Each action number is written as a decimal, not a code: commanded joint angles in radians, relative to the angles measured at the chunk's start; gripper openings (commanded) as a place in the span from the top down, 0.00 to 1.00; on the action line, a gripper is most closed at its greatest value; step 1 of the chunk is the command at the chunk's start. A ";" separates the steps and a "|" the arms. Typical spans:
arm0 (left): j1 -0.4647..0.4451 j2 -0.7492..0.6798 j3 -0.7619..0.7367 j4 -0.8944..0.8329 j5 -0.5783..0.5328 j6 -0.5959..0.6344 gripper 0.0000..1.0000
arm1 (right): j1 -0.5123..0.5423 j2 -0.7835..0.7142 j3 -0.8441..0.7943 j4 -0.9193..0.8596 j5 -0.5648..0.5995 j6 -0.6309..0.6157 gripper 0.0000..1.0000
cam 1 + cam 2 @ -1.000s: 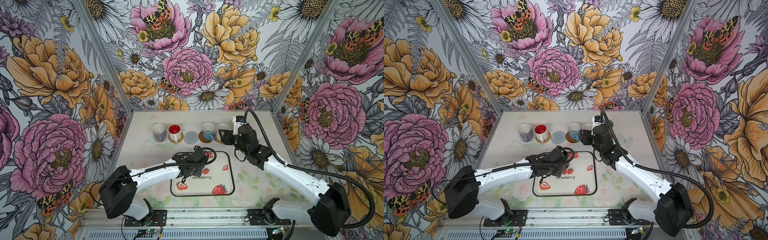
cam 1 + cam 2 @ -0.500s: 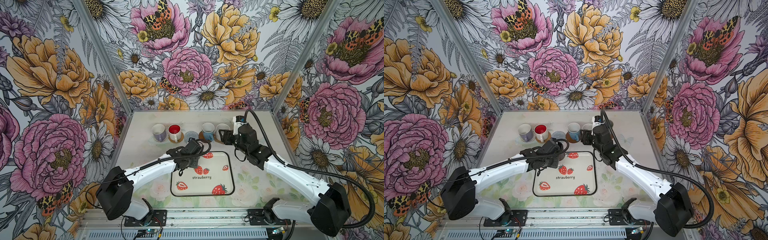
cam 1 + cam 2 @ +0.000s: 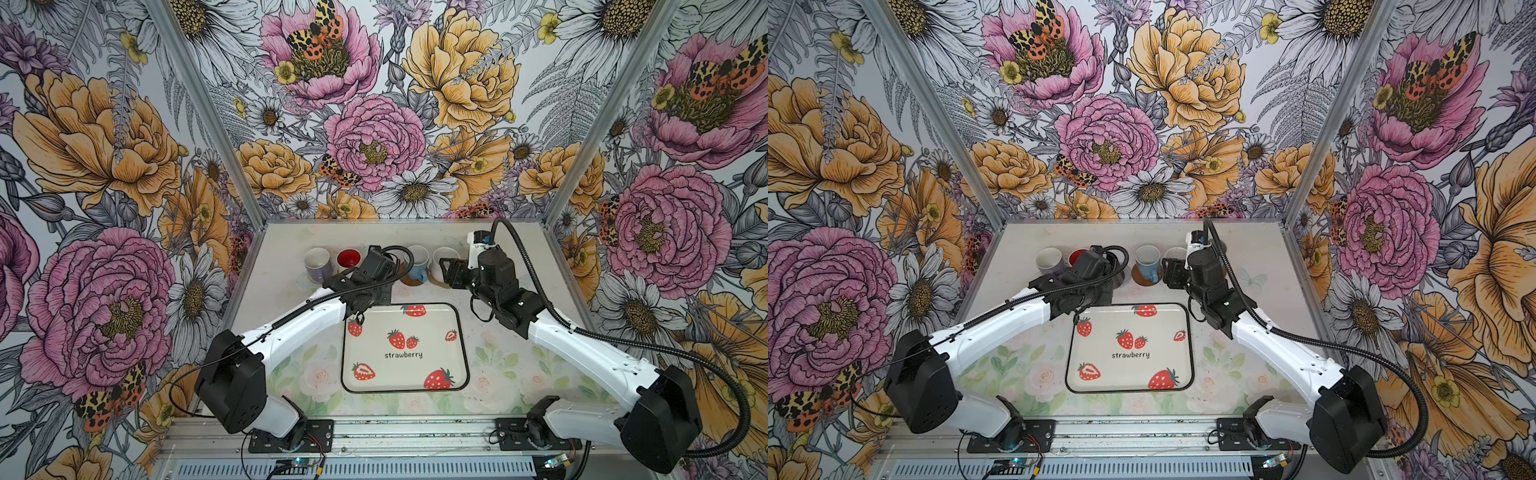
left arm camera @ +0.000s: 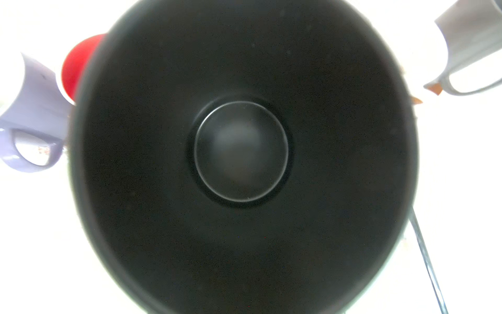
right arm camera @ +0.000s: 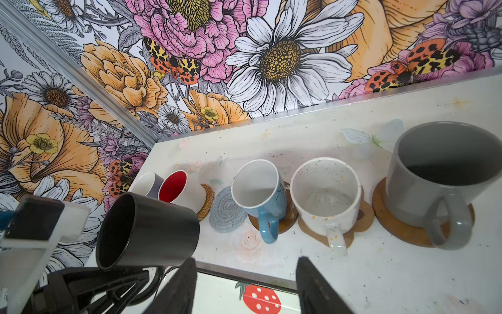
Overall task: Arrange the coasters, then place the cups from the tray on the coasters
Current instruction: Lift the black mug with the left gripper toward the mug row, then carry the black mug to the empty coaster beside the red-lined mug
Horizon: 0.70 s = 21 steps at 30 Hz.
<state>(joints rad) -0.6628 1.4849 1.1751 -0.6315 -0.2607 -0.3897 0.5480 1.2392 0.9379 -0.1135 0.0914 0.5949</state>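
L gripper (image 3: 374, 276) is clamping the black mug (image 5: 146, 231) & carrying it tilted, mouth facing the L wrist cam. Over the last sec it's been swinging off the tray (image 3: 461, 332) and up to the back row. The tray is now lying behind it w/ no cups left.

Grey spiral coaster (image 5: 226, 210) is sitting bare just beyond the mug. It's lying btwn the red-inside mug (image 5: 176, 187) on the gripper's outer side and the light blue mug (image 5: 258, 190) on the side toward the R gripper (image 5: 245, 271). The mug isn't down yet.

R gripper is hanging w/ jaws apart, nothing btwn them, not shifting. Speckled mug (image 5: 326, 195) & grey mug (image 5: 434, 176) are standing just ahead of it.

Meaning: prob the last cup is heading for the last free coaster. It's still needing levelling, then lowering w/o bumping the neighbours.
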 commanded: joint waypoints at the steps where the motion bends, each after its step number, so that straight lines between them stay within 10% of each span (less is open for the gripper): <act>1: 0.028 0.000 0.067 0.065 -0.011 0.036 1.00 | -0.011 -0.008 0.002 0.028 -0.011 0.000 0.39; 21: 0.096 0.232 0.254 0.066 0.044 0.100 1.00 | -0.048 -0.027 -0.034 0.029 -0.013 -0.004 0.39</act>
<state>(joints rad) -0.5793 1.7180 1.3655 -0.6315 -0.2176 -0.3138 0.5087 1.2354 0.9104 -0.1120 0.0814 0.5945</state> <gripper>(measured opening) 0.181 0.608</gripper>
